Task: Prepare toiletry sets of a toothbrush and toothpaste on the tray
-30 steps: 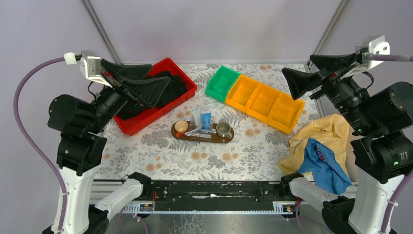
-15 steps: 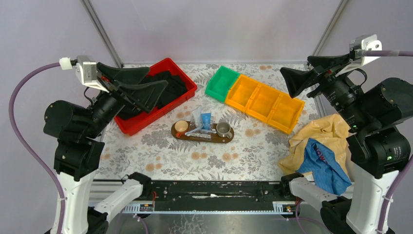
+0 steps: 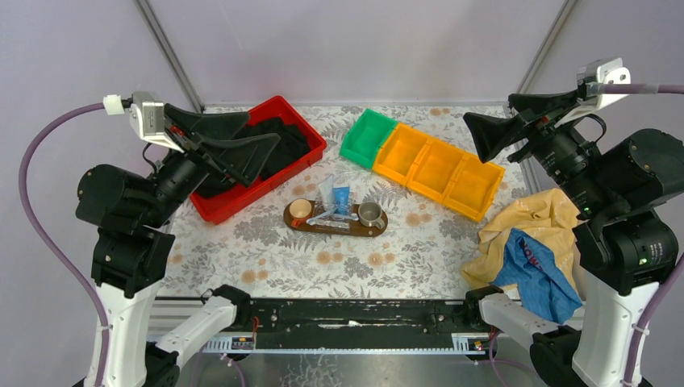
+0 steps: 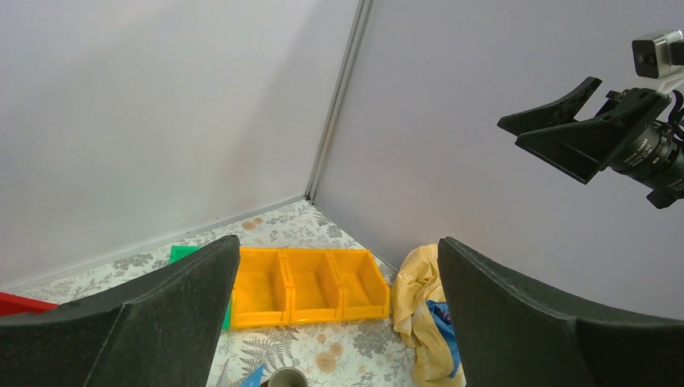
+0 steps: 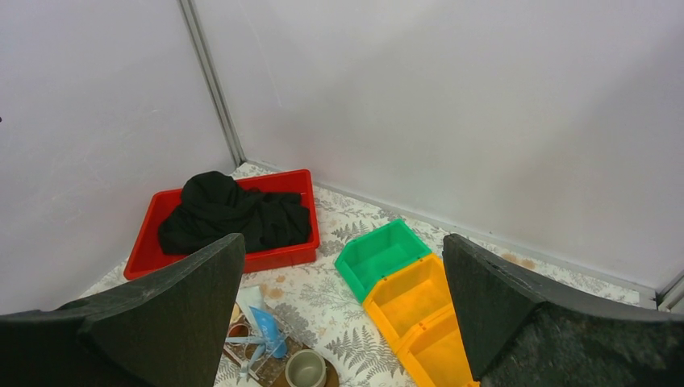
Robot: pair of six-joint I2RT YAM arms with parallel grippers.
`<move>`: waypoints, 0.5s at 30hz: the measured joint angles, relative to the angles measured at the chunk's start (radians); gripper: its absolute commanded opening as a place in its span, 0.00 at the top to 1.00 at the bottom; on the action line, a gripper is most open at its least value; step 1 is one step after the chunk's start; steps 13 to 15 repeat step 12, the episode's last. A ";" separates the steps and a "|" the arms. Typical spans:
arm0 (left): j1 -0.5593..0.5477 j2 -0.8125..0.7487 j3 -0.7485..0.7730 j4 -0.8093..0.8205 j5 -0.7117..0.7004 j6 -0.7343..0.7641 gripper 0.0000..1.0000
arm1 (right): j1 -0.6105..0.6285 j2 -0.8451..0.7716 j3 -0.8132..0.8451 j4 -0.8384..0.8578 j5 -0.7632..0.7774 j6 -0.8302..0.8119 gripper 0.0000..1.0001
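Note:
The dark brown oval tray [image 3: 355, 230] lies mid-table. On it stand a whitish toothpaste tube [image 3: 326, 192] and a blue toothpaste tube [image 3: 342, 198], with the pale toothbrush [image 3: 321, 216] lying in front of them. A brown cup [image 3: 300, 211] and a grey cup [image 3: 370, 214] sit at the tray's ends. My left gripper [image 3: 262, 129] is open and empty, high above the red crate. My right gripper [image 3: 488, 109] is open and empty, high above the yellow bins. The blue tube [image 5: 264, 329] and grey cup [image 5: 306, 369] also show in the right wrist view.
A red crate [image 3: 302, 121] holding black cloth [image 3: 278, 145] stands at the back left. A green bin [image 3: 367, 137] and a row of yellow bins [image 3: 440, 169] run across the back right. A yellow cloth [image 3: 536, 222] and a blue cloth [image 3: 536, 270] lie at the right.
Both raised arms shifted slightly, the right one a little to the left. Both grippers stay open and empty. Nothing on the tray has moved.

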 measured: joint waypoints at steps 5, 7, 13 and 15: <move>0.000 0.000 0.000 0.000 0.001 0.000 0.00 | -0.008 -0.003 -0.001 0.000 -0.002 0.002 0.01; 0.000 -0.001 0.000 0.000 0.001 0.000 0.00 | -0.010 -0.003 -0.001 0.000 -0.004 0.003 0.01; 0.000 -0.004 0.000 0.000 0.001 0.000 0.00 | -0.018 -0.006 -0.007 0.001 -0.008 0.003 0.01; 0.000 -0.004 0.000 0.000 0.001 0.000 0.00 | -0.018 -0.006 -0.007 0.001 -0.008 0.003 0.01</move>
